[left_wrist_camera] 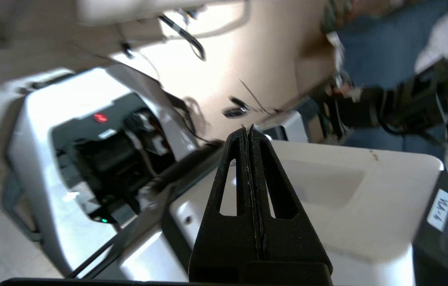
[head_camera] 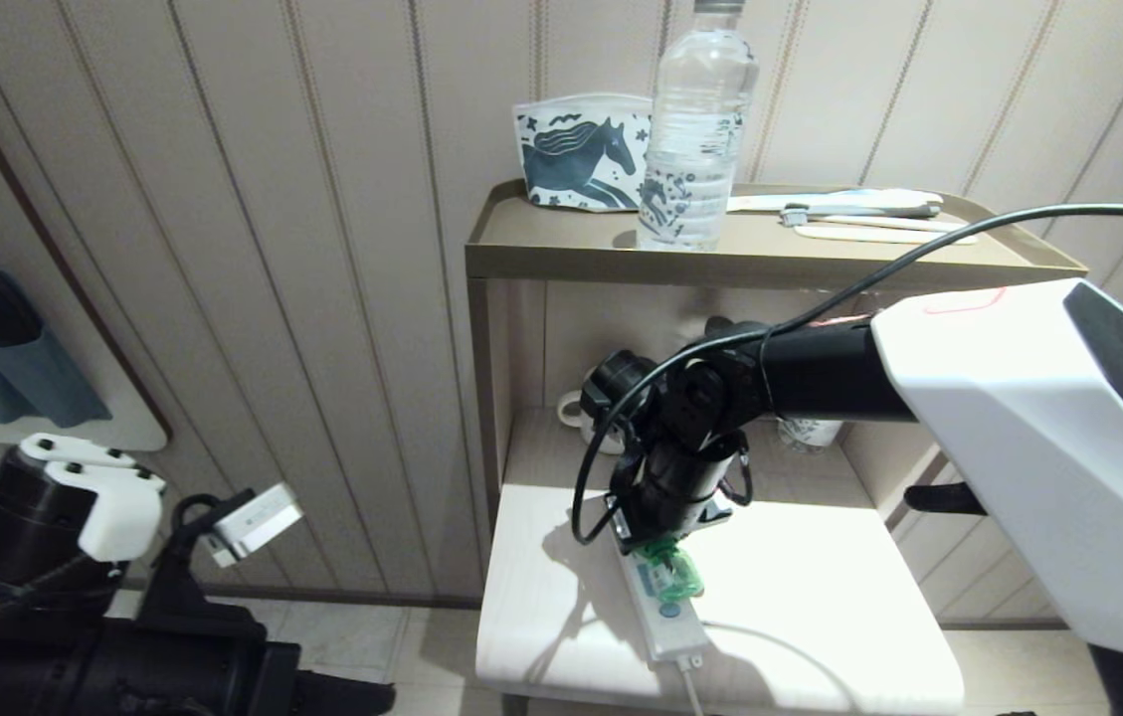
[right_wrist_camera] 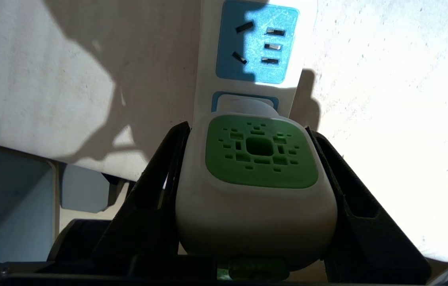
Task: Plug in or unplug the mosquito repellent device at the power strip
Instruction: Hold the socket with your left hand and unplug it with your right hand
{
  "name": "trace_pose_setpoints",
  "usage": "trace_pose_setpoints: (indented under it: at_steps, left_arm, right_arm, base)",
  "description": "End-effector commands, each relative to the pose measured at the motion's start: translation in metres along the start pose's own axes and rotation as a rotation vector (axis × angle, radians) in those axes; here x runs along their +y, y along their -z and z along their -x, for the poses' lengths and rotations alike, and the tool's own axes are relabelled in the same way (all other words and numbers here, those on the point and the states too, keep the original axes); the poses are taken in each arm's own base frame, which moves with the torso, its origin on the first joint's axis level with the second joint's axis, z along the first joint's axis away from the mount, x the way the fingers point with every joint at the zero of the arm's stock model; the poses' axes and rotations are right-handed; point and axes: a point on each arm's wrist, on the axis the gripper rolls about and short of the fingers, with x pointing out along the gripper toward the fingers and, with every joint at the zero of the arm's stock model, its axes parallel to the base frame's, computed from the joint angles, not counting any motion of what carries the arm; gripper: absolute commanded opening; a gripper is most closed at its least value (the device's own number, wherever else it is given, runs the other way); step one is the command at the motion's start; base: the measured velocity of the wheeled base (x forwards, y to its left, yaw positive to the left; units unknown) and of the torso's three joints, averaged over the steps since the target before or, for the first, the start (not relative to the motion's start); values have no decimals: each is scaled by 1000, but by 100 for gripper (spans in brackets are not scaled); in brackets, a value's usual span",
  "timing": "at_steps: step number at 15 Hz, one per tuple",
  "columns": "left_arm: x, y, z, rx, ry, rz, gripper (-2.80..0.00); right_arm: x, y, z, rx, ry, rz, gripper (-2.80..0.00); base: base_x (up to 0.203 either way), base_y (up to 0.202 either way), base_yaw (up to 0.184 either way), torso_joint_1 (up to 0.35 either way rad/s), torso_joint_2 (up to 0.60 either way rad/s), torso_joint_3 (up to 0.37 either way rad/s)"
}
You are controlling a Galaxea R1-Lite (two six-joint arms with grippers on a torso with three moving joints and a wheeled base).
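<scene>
Black plastic, two ribbed fingers: my right claw [right_wrist_camera: 253, 198], pinching the mosquito repellent device [right_wrist_camera: 255, 178] by the flat sides of its white head, one finger on each flank.

Item held: white shell, green vented face, a little green bottle just visible at its base. It sits on the power strip [head_camera: 665, 602], its plug end against the blue socket face next to a free socket; whether the prongs are fully seated I cannot tell. I judge it light and stiff, with a smooth, slightly rounded shell that could slip if I pull at an angle. The bottle looks the fragile part, so I keep the grip on the head and draw or press straight along the prongs.

Item beneath: long white bar with light-blue sockets and a white cable at its near end, lying loose on the pale tabletop [head_camera: 820, 597]. Being light, I expect it may lift with the device unless something holds it down.

Left claw [left_wrist_camera: 250, 135]: fingers pressed together, empty, low on the robot's left side, well apart from the work.

Surroundings: a tan shelf [head_camera: 561, 259] above carries a clear water bottle [head_camera: 695, 129], a horse-print pouch [head_camera: 586, 154] and a few slim toiletries; a mug [head_camera: 576, 408] stands behind the arm.
</scene>
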Motion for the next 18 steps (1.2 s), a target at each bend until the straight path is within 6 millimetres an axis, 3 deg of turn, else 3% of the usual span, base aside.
trace_pose_setpoints:
  at_steps: [1,4,6,9,16,18]
  left_arm:
    - [2,2,-36,96,15,3,-280]
    - [0,3,-43,98,31,-2,-280]
    - [-4,1,-66,125,50,-34,-280]
    - [-13,-3,-95,91,59,-93,-280]
    - [-16,-8,-96,54,86,-97,-280]
    - [-16,-14,-109,60,82,-71,-280]
  right_arm:
    - [2,-2,-11,16,7,0,-280]
    - [1,-3,-12,15,6,-4,-280]
    - [0,-6,-21,22,7,-21,-280]
    - [7,-11,-16,-7,-14,-88,-280]
    - [8,-15,-9,-33,-24,-112,-280]
    - [12,-14,-9,-37,-29,-107,-280]
  base:
    - [0,0,0,0,0,0]
    - [0,0,0,0,0,0]
    - [0,0,0,0,0,0]
    - [0,0,0,0,0,0]
    - [0,0,0,0,0,0]
    - [0,0,0,0,0,0]
